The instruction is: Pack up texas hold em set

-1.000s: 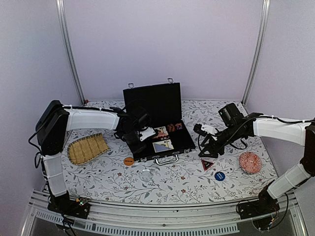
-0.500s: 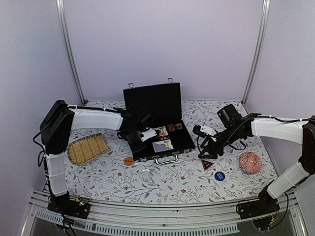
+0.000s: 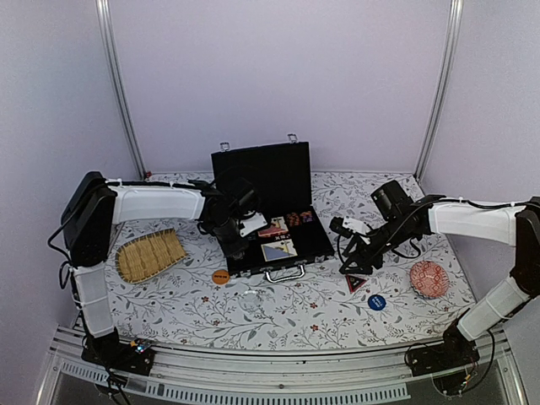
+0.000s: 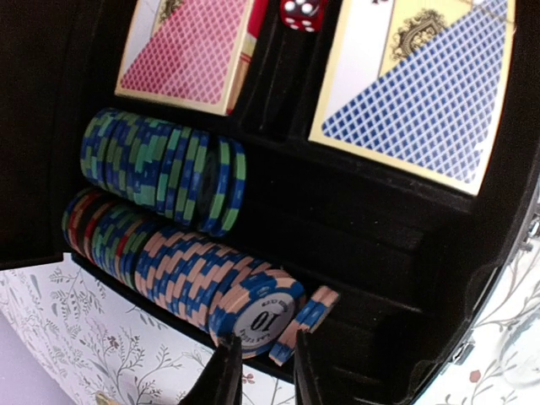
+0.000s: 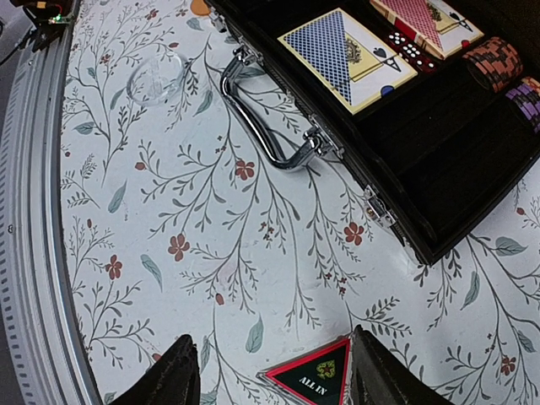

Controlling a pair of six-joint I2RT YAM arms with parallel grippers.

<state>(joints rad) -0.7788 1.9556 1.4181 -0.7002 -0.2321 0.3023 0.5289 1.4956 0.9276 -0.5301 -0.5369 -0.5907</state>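
Open black case point(image 3: 261, 173): chip rows point(image 4: 160, 169), card decks point(image 4: 181, 51), red dice point(image 4: 301, 13). Left fingers point(image 4: 221, 375) narrowly parted, empty, beside chips. Right fingers point(image 5: 173, 375) wide, flanking ALL IN triangle point(image 5: 312, 378).

The table point(image 3: 295, 316) wears a white cloth printed with leafy sprigs. Taking the top view as the dial, an open black case point(image 3: 261, 181) sits at centre toward 12 o'clock. The woven straw tray point(image 3: 149, 255) lies at 9, an orange disc point(image 3: 220, 276) at 8, and a clear round disc point(image 3: 250, 298) at 7. A red-edged "ALL IN" triangle point(image 3: 355, 283) and a blue disc point(image 3: 376, 302) lie at 4, with the red patterned bowl point(image 3: 428, 279) at 3.
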